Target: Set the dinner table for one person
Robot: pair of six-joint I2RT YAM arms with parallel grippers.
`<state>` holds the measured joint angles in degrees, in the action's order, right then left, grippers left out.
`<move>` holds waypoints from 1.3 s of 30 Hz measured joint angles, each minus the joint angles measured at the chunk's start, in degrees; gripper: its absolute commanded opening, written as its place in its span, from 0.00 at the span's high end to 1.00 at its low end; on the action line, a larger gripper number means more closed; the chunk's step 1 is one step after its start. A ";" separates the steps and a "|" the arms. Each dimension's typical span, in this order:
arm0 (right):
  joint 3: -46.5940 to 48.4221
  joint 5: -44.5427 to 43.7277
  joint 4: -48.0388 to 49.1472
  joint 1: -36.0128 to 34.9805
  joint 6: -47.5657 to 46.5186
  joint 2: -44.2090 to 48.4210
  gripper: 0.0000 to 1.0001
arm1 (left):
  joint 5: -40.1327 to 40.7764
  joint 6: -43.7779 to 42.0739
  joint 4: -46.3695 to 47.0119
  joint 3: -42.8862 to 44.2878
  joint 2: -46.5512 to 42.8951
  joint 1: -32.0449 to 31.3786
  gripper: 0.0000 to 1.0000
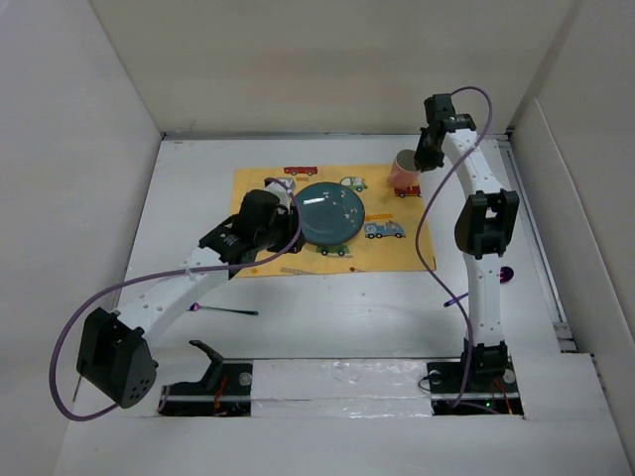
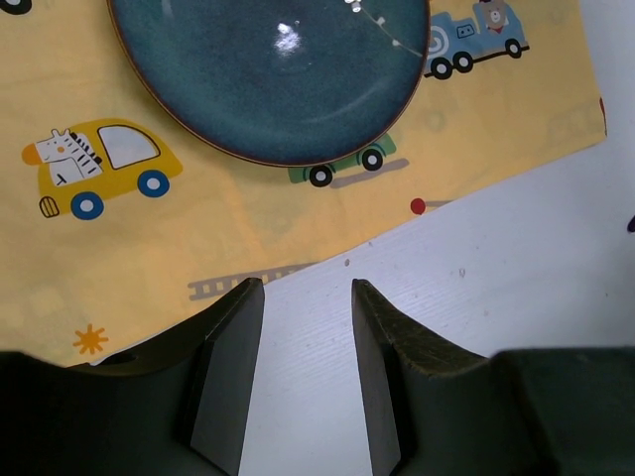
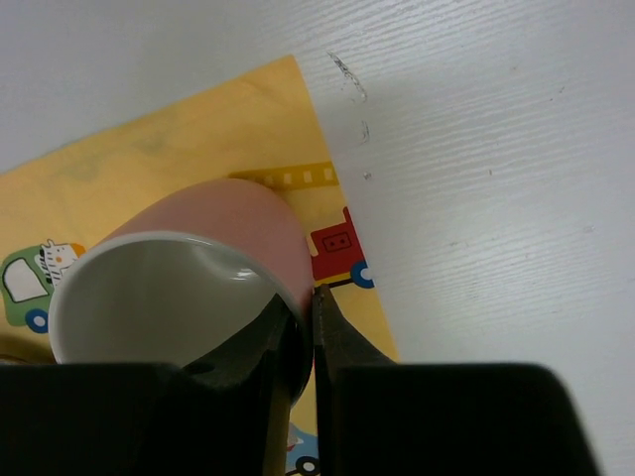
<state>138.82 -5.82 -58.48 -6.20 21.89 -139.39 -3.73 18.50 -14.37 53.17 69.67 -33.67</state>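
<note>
Plain white matte dinner table (image 1: 337, 307), boxed in by white walls. Flat on it toward the far middle – yellow placemat (image 1: 260, 188) printed with toy cars and a train. Down near the front left, well apart from the mat, a thin utensil (image 1: 226, 310) with a purple end. Over on the right, a small purple thing (image 1: 507, 273) – half hidden, can't tell what

One white dinner table (image 1: 327, 327); one yellow placemat (image 1: 397, 253) printed with toy vehicles; one dark teal plate (image 1: 330, 216); one pink cup (image 1: 404, 171); one thin utensil (image 1: 226, 311) with a purple end, kind unclear; two white robot arms, a left arm (image 1: 179, 288) and a right arm (image 1: 483, 288); two grippers, a left gripper (image 2: 308, 288) and a right gripper (image 3: 306, 302); one small purple object (image 1: 507, 274) half hidden behind the right arm.
</note>
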 measured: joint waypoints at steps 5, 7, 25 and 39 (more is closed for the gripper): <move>0.07 0.63 0.83 -0.28 0.98 0.02 0.49 | 0.48 -0.04 0.00 0.26 0.35 0.00 0.62; 0.26 1.66 1.46 -0.26 1.46 0.04 0.46 | 0.70 -0.20 -0.02 0.50 0.68 0.00 0.63; -48.61 5.75 22.05 5.35 9.68 50.95 1.00 | 1.68 -1.88 -0.15 3.15 1.49 -2.73 0.64; -92.06 -0.76 13.38 22.10 20.33 72.52 0.46 | 1.92 0.26 -0.26 -6.56 -14.36 -6.95 0.63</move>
<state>46.76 -6.59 -45.10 15.90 42.22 -66.87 -1.80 18.76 -14.63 46.61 55.31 -40.62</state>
